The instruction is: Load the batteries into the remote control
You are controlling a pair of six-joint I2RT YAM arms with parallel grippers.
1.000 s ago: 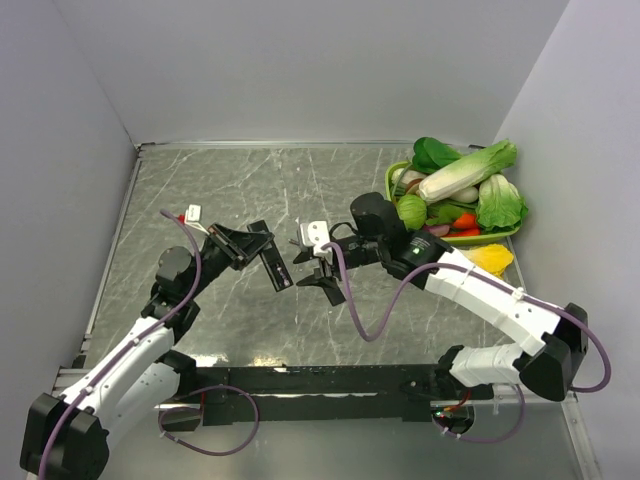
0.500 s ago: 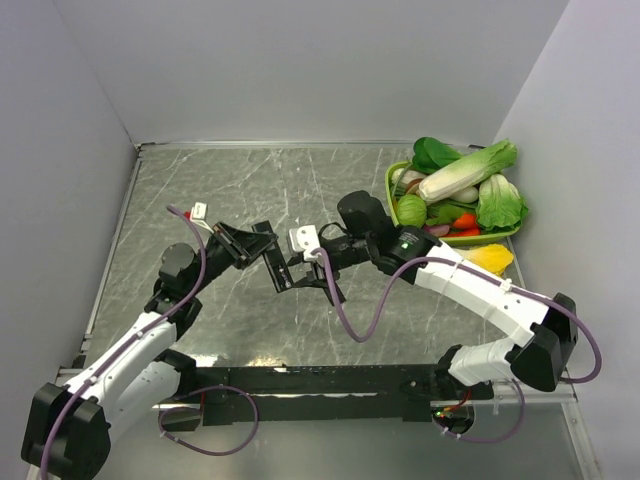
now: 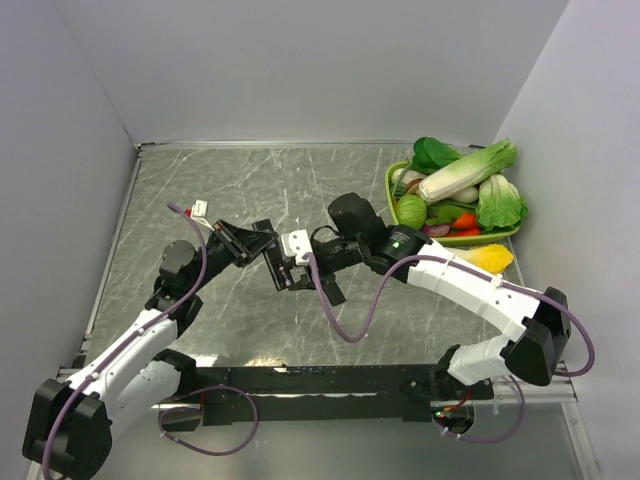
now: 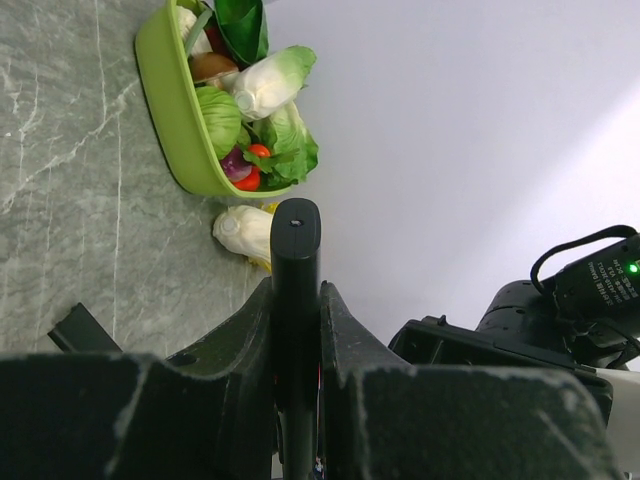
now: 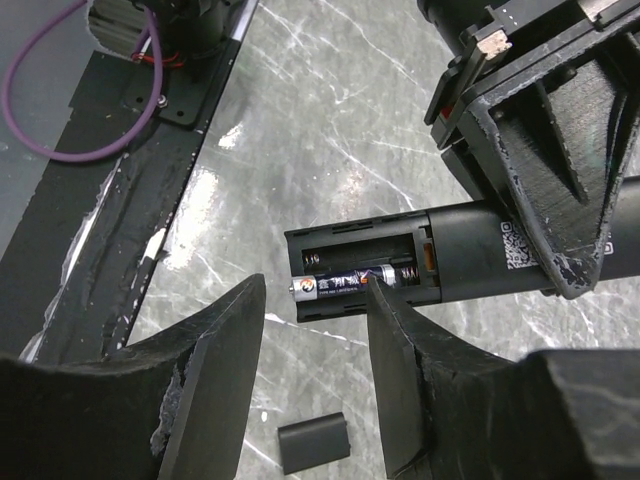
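Note:
My left gripper [image 4: 296, 300] is shut on the remote control [image 4: 296, 280], a slim black bar held off the table [image 3: 277, 268]. In the right wrist view the remote [image 5: 500, 255] has its back compartment uncovered. One battery [image 5: 345, 285] lies in the near slot, its left end poking past the remote's end. The far slot shows only its spring. My right gripper [image 5: 313, 290] stands open right at the compartment, with its right fingertip [image 5: 375, 295] against the battery. In the top view the right gripper [image 3: 312, 278] meets the remote's end.
A small flat black cover piece [image 5: 313, 445] lies on the marble table below the jaws. A green basket [image 3: 392, 190] of toy vegetables stands at the back right, with a yellow-leafed one [image 3: 490, 258] on the table beside it. Grey walls enclose the table.
My right arm has swung left until its gripper reached the end of the remote. The left arm has kept the remote nearly still.

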